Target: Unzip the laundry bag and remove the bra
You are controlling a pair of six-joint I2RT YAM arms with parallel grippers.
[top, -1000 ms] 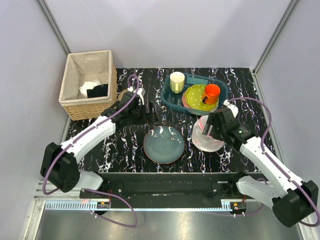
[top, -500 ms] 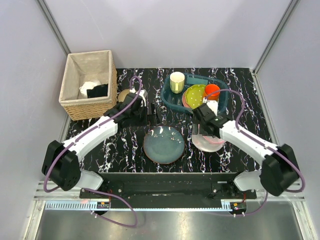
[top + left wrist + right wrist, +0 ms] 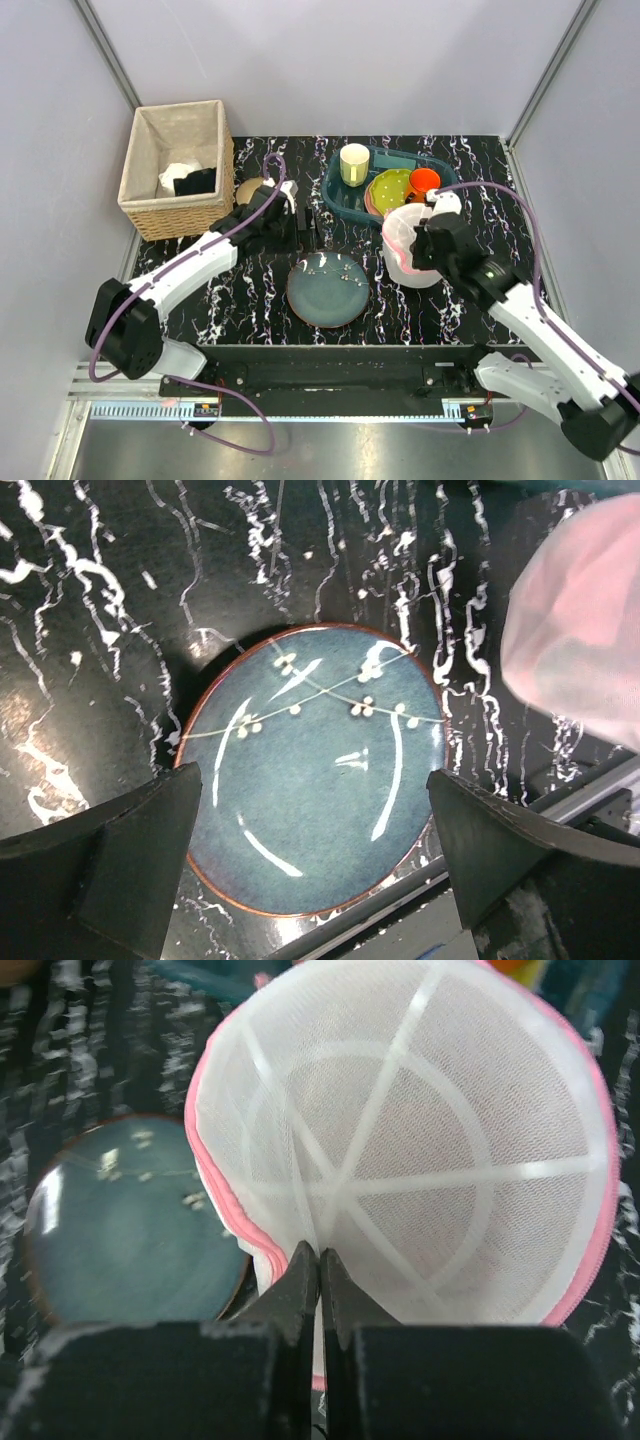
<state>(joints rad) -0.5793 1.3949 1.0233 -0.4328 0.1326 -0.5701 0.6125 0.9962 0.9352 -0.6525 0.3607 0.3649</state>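
Grey walls are enclosing a black marbled tabletop (image 3: 260, 300). The right jaws are pinching shut on the near rim of the bag (image 3: 420, 1150), just beside its pink zip trim (image 3: 232, 1222), probably to steady the mesh so the zip can be worked. The bag is hanging tilted from them, no opening showing; the bra is not showing clearly through the mesh. The left jaws are hanging wide open over the blue plate (image 3: 315, 770), the bag off to one side, likely waiting to help.
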